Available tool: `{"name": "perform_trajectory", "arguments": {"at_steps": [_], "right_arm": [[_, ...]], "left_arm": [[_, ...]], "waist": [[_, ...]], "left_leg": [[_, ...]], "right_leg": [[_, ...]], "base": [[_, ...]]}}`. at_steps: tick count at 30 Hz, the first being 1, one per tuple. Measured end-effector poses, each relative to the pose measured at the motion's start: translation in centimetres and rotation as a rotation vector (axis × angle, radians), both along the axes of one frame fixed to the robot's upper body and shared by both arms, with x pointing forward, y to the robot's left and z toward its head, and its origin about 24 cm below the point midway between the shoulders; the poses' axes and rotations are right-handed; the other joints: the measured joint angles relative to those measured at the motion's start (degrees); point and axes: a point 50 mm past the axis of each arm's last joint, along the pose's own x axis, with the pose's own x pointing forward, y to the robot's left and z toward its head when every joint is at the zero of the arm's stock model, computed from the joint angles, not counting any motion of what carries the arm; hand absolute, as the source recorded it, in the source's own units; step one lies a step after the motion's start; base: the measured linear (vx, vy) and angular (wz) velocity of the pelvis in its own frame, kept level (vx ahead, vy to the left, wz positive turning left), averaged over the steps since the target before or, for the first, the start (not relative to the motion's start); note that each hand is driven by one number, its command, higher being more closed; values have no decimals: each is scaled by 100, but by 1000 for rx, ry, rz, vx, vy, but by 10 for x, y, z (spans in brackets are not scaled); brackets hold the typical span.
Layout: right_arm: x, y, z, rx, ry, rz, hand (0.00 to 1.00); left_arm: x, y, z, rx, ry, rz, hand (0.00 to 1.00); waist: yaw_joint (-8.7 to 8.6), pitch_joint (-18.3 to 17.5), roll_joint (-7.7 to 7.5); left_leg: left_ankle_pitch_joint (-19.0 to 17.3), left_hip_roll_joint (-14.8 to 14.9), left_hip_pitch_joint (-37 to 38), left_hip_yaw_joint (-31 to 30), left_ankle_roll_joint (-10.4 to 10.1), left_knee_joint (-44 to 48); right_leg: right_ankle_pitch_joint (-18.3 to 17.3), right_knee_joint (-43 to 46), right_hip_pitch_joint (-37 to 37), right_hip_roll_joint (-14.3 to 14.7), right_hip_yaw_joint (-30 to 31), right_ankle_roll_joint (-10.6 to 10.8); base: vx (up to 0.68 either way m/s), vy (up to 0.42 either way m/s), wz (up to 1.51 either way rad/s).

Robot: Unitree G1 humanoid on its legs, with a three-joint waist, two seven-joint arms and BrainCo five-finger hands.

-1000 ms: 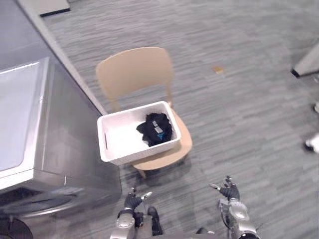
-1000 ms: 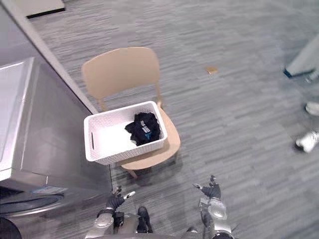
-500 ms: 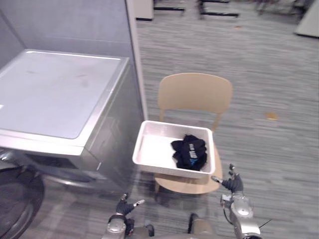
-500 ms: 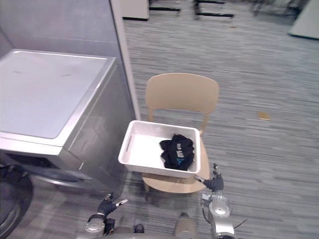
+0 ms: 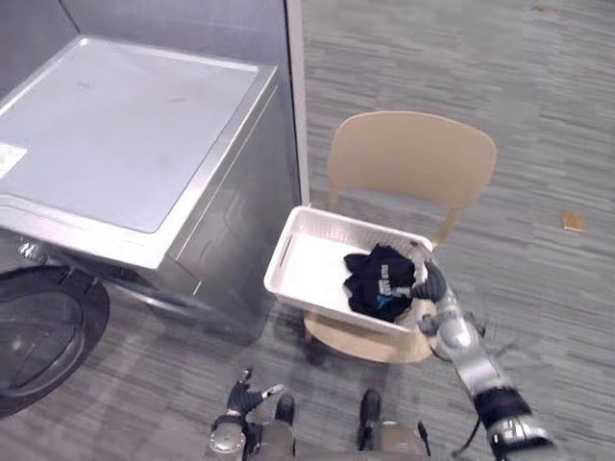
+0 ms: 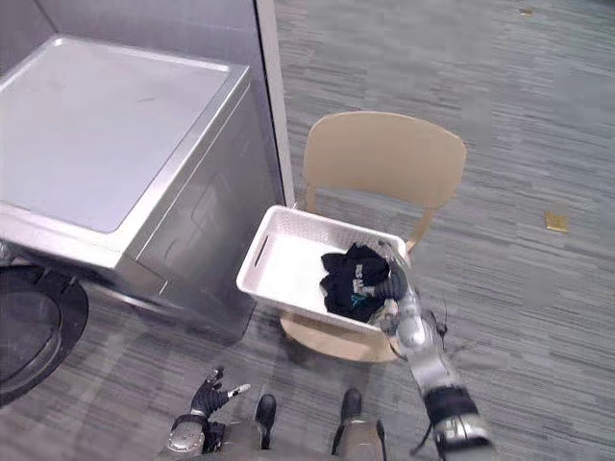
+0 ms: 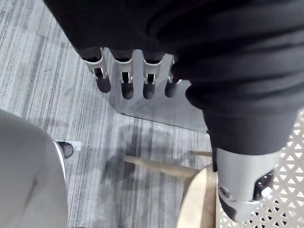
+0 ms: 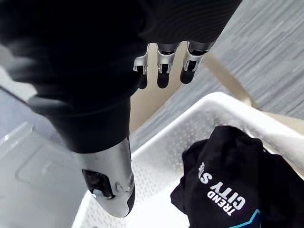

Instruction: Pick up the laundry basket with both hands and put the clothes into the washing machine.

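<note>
Right robot hand (image 5: 434,285), fingers straight and holding nothing, hovers at the right end of the white basket (image 5: 309,272). That basket rests on the chair (image 5: 413,163) seat, its long axis running across, left end toward the washer (image 5: 125,134). Black clothes (image 5: 380,280) lie bunched in its right half. Left robot hand (image 5: 245,394) hangs low, fingers relaxed.
</note>
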Motion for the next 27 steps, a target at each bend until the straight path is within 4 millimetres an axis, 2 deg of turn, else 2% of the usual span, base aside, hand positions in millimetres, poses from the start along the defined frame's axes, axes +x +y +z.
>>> {"name": "perform_trajectory", "arguments": {"at_steps": [3, 5, 6, 8, 9, 10, 12, 14, 16, 17, 18, 20, 21, 27], "right_arm": [[24, -8, 13, -132, 19, 1, 0], [45, -9, 28, -231, 23, 3, 0], [49, -8, 33, -249, 19, 2, 0], [65, -15, 54, -328, 2, -22, 0], [72, -27, 70, -372, -12, -62, 0], [75, -32, 76, -386, -17, -79, 0], [84, -53, 105, -449, -37, -164, 0], [87, -61, 119, -476, -52, -202, 0], [89, -66, 124, -492, -37, -234, 0], [89, -69, 124, -512, -18, -251, 0], [88, -73, 124, -525, 0, -266, 100], [90, -73, 127, -548, 9, -273, 100], [91, -73, 133, -559, 3, -281, 100], [91, -83, 153, -566, -41, -313, 100]], "left_arm": [[15, -3, 6, -5, -43, -18, 0], [25, -2, 12, -4, -89, -18, 0], [27, -2, 13, -4, -98, -15, 0], [37, -1, 19, 2, -135, -2, 0], [46, -2, 23, 1, -156, -6, 0], [48, -2, 24, -1, -163, -5, 0], [60, -5, 30, -7, -197, 5, 0], [68, -8, 33, 0, -209, -19, 0], [79, -14, 38, 1, -227, -58, 0], [88, -19, 44, 1, -251, -84, 0], [100, -26, 51, 0, -285, -112, 0], [112, -31, 60, -20, -327, -105, 0], [117, -32, 65, -19, -346, -98, 0], [124, -34, 71, -45, -372, -76, 0]], "waist": [[196, 265, 103], [221, 580, 176], [226, 626, 174], [247, 851, 198], [294, 1009, 220], [318, 1066, 231], [369, 1276, 251], [380, 1333, 283], [393, 1369, 336], [469, 1389, 366], [510, 1410, 399], [525, 1444, 462], [545, 1459, 474], [657, 1471, 476]], "left_leg": [[243, -9, -289, -74, -18, -125], [373, -18, -514, -180, 87, -176], [394, -22, -588, -181, 111, -182], [518, -20, -733, -185, 265, -356], [613, -19, -798, -184, 340, -492], [660, -18, -829, -184, 346, -534], [863, -8, -1054, -200, 352, -720], [1005, -8, -1227, -229, 339, -821], [1116, -10, -1379, -296, 286, -918], [1176, -10, -1459, -344, 260, -964], [1239, -13, -1559, -377, 243, -975], [1246, -20, -1689, -504, 247, -982], [1295, -22, -1774, -515, 179, -984], [1352, -23, -1867, -602, 124, -1079]], "right_leg": [[181, -110, -237, -2, -92, -42], [299, -155, -392, -3, -210, -89], [310, -156, -459, -2, -213, -84], [417, -175, -668, -10, -226, -103], [466, -193, -779, -17, -228, -94], [487, -195, -826, -18, -228, -94], [640, -311, -1062, -13, -251, -113], [751, -381, -1238, -12, -278, -133], [797, -398, -1398, -15, -327, -137], [835, -439, -1470, -13, -360, -165], [874, -503, -1528, -8, -402, -163], [880, -527, -1593, -10, -499, -163], [880, -534, -1652, -11, -519, -164], [878, -542, -1781, -14, -512, -163]], "base": [[-151, -17, 26], [-187, -25, 25], [-177, -11, 13], [-171, -6, 8], [-145, -7, 5], [-137, -1, 6], [-112, -1, 6], [-65, -17, 7], [-42, -33, 11], [-25, -42, 13], [-19, -35, 16], [-12, -34, 22], [-8, -32, 17], [13, -11, 2]]}}
